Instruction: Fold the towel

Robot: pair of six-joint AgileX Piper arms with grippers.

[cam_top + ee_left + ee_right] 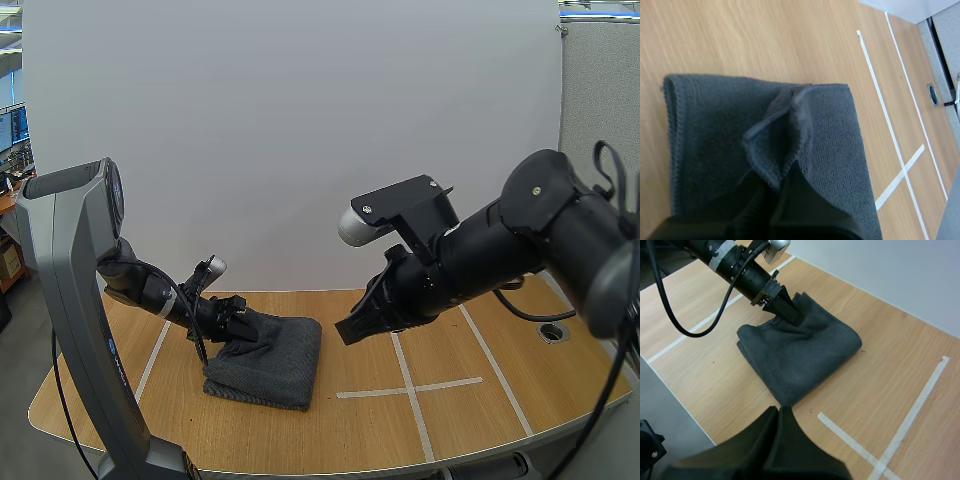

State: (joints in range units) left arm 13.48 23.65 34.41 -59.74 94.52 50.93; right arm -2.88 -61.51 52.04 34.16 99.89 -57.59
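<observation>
Towel (275, 355), dark grey and folded, lies on the wooden worktop (450, 420), left of the middle. Left hand (238, 318) pinches a raised fold of it at the far left corner. Right hand (347, 328) hangs above the worktop just right of the towel, its fingers pressed together on nothing.

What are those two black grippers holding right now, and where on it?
The left gripper pinches the dark grey towel by a raised pucker of its top layer. The right gripper holds nothing, shut above the table.
</observation>
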